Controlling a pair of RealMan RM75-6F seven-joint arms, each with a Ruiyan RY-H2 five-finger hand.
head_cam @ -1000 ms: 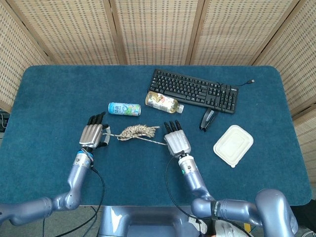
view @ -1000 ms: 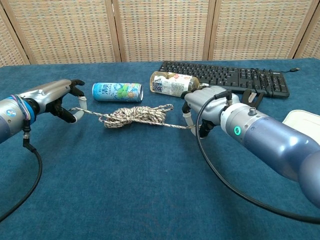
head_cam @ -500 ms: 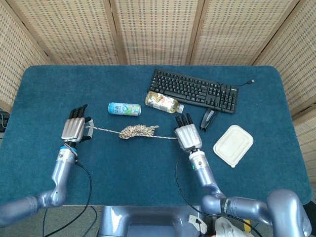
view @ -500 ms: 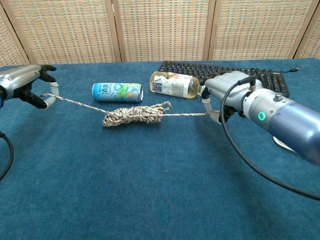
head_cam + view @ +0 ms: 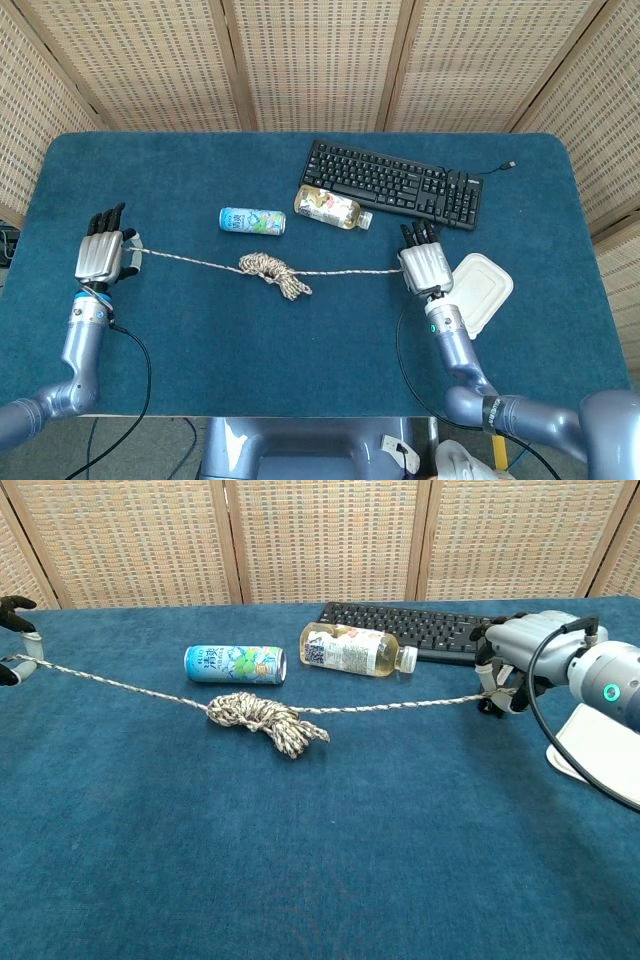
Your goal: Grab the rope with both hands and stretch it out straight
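A speckled beige rope runs across the blue table, taut on both sides of a tangled knot in its middle. My left hand pinches the rope's left end near the table's left edge; in the chest view only its fingertips show. My right hand grips the right end, just left of the white container. The knot lies on the cloth below the can.
A blue can and a clear bottle lie behind the rope. A black keyboard and a stapler sit at the back right. A white lidded container is beside my right hand.
Both hands have moved apart, left hand leftward and right hand rightward. The rope has pulled out longer and the bundle in its middle has shrunk to a smaller knot.
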